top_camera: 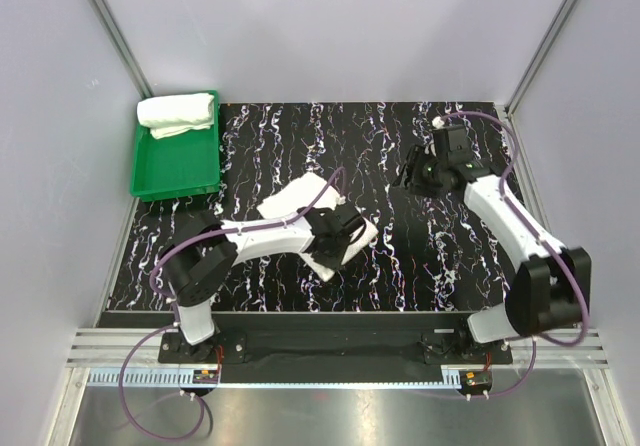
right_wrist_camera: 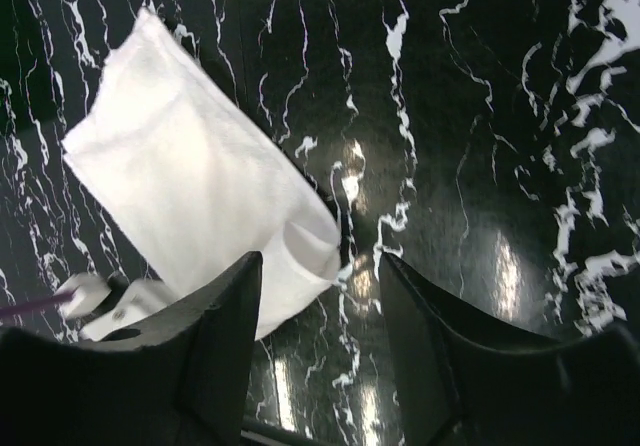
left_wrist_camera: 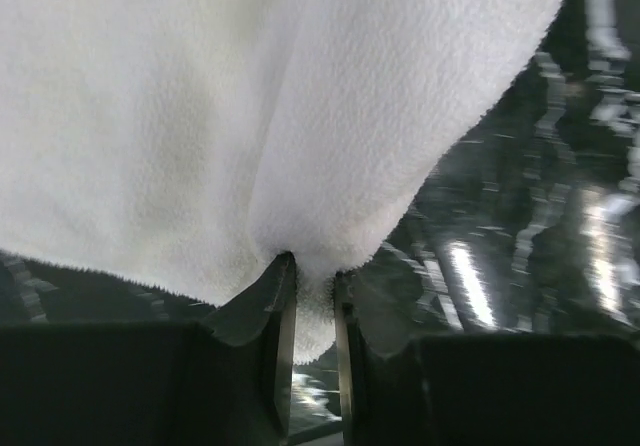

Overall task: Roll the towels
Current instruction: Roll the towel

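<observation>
Status: roughly halfway by my read. One rolled towel (top_camera: 178, 113) sits at the far end of the green tray (top_camera: 175, 188), top-left of the table (top_camera: 420, 256); it looks like a loose roll and I count it as done. The other, the flat towel (top_camera: 295, 198), is not rolled: it lies spread out near the table centre, set diagonally, with no roll started that I can see. The left pincer (top_camera: 340, 236) sits over its near-right end. In the left wrist view the left pincer (left_wrist_camera: 312, 296) is pressed together on the edge of the flat towel (left_wrist_camera: 250, 116), and the cloth gathers into a crease right at the jaws while the rest fans away from the camera. I can't tell whether the pinched edge is lifted off the table or only bunched. The right pincer (top_camera: 415, 171) is over bare table to the right of the flat towel, apart from it and holding nothing. The right wrist view confirms this: the right pincer (right_wrist_camera: 318, 266) is spread wide, and the flat towel (right_wrist_camera: 190, 196) lies ahead and to the left of its fingers, with one corner reaching toward the gap. Remaining, as I judge it: roll the second towel from the pinched end, then probably park it in the tray next to the first.
</observation>
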Robot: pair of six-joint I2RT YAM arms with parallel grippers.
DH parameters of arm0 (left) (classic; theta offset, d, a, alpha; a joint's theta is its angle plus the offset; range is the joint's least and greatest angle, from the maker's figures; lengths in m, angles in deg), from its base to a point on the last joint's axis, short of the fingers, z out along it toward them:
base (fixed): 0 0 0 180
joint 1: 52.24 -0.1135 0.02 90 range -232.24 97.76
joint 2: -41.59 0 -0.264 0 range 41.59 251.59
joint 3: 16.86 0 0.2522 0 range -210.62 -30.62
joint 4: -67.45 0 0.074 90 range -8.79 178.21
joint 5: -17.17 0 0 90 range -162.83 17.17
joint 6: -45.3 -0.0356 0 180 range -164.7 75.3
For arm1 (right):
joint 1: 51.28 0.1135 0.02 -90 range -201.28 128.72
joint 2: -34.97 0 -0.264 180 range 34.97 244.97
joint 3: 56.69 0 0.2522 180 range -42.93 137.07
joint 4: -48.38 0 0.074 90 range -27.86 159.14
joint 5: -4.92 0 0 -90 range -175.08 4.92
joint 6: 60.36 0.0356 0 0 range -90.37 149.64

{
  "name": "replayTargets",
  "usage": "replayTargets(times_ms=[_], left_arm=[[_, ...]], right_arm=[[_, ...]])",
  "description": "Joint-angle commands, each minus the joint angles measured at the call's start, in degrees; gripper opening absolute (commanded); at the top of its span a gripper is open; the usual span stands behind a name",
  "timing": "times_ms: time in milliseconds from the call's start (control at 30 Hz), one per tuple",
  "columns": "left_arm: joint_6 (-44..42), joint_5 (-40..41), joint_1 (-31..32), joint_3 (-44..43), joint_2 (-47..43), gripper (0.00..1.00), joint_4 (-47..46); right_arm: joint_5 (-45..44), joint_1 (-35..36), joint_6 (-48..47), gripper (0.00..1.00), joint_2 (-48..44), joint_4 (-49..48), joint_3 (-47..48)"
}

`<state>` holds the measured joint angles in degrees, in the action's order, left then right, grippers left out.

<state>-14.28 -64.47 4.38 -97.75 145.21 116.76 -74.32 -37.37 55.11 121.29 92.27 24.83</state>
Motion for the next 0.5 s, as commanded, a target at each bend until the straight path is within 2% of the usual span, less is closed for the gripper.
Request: replayTargets(times_ms=[0,133,267,467], left_arm=[[6.31,-21.58,0.42,-2.21,2.56,0.0,-3.63],[13.52,-32.51,0.24,-2.04,2.82,0.0,-11.98],[24.31,-41.04,-0.54,-0.28,3.44,0.0,-25.31],[32.76,-49.4,-3.18,2.7,5.46,0.0,-36.93]], right_arm=[[-4.79,-0.03,-1.57,0.58,-7.74,7.66,-2.29],[-7.07,-0.2,-1.92,0.62,-13.19,10.91,-2.99],[-8.31,-0.38,-1.83,0.63,-18.02,13.72,-3.43],[-0.16,-0.46,0.8,0.63,-25.05,12.95,-8.34]])
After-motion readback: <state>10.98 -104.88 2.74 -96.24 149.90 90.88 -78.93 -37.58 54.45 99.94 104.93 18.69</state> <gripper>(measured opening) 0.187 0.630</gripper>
